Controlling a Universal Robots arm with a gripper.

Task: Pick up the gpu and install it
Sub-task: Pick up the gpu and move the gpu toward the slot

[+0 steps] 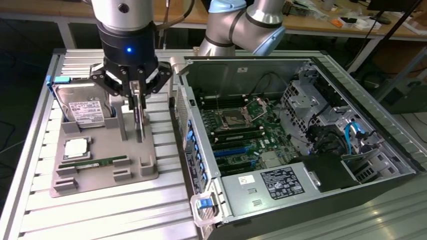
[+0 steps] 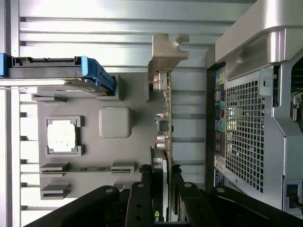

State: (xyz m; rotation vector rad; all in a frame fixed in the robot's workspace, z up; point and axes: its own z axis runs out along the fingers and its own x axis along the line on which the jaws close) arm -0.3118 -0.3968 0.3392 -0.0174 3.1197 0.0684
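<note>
Hard drive [image 1: 83,107], CPU [image 1: 77,148], RAM stick [image 1: 93,164], case [image 1: 233,70]

Gripper [image 2: 162,182] clasped the edge-on gpu [image 2: 165,111]; grey tray [image 2: 128,151] at its nine o'clock, computer case [image 2: 246,123] at three.

Gpu [image 1: 139,122]: thin flat card, dark board, silver end bracket [image 2: 164,56] at one end. Stood upright on edge, seen edge-on. Upper part was pinched between fingers of gripper [image 1: 136,95]. Lower end was at gray tray [image 1: 100,167]; touching or just clear, could not tell.
</note>
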